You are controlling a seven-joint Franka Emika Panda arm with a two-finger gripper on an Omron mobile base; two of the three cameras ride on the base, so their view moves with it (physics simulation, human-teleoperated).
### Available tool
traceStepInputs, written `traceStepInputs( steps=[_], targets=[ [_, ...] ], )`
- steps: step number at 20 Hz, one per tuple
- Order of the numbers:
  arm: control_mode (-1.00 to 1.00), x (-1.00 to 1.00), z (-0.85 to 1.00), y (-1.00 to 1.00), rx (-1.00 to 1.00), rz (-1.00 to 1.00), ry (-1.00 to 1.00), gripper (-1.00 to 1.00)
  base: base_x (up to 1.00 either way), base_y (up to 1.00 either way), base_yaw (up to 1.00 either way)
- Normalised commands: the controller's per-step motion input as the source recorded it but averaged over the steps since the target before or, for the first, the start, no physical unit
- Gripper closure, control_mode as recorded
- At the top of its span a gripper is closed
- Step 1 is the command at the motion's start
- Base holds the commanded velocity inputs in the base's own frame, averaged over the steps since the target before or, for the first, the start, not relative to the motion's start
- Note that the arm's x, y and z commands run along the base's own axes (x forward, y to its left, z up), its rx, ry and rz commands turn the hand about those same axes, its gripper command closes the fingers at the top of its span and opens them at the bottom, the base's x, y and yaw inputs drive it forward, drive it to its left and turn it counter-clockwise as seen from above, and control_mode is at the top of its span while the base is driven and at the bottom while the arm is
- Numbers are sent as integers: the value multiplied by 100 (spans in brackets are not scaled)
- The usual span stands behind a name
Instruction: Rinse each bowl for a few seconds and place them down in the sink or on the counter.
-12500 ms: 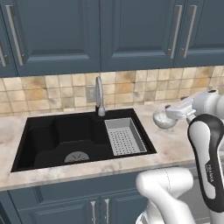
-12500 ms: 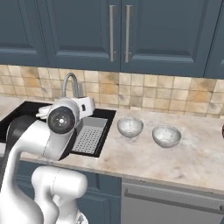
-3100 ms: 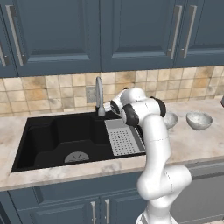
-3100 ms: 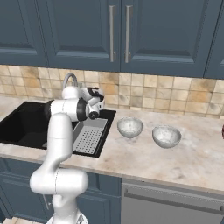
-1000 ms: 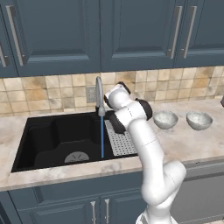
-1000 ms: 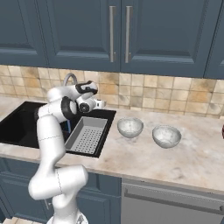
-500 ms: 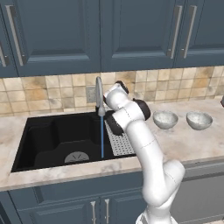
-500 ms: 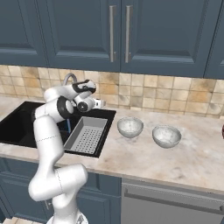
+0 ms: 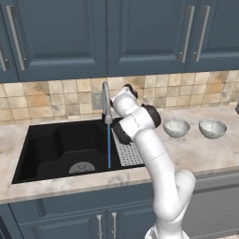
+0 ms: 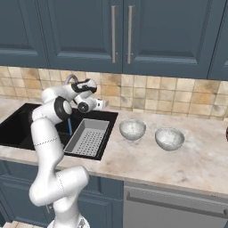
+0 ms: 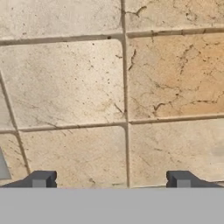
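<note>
Beige marbled counter (image 9: 205, 149) runs beneath dark blue cabinets, with the black sink (image 9: 51, 149) set into it as water streams from the silver faucet (image 9: 105, 100) into the basin. Just right of the faucet, the gripper (image 11: 111, 179) faces the tan tiled wall (image 11: 78, 78), its jaws spread wide and holding nothing, probably placed there to work the tap. Two speckled bowls (image 10: 132, 129) sit side by side on the counter to the right of the sink, beyond the grey perforated tray (image 10: 88, 137), apparently not yet rinsed. With water running, fetching the nearer bowl looks like the next job.
</note>
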Motion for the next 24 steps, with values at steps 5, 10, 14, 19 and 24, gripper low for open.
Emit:
traceStepInputs(
  steps=[5,10,14,19,24],
  targets=[
    [-100,-9,44,-29,2,0,-5,-100,0,0,0],
    [-100,-9,41,-33,2,0,-4,-100,0,0,0],
    [-100,-29,27,-31,2,0,-2,-100,0,0,0],
    [-100,-49,20,-31,2,0,0,-100,0,0,0],
    [-100,-57,9,-23,1,-2,0,-100,0,0,0]
  ],
)
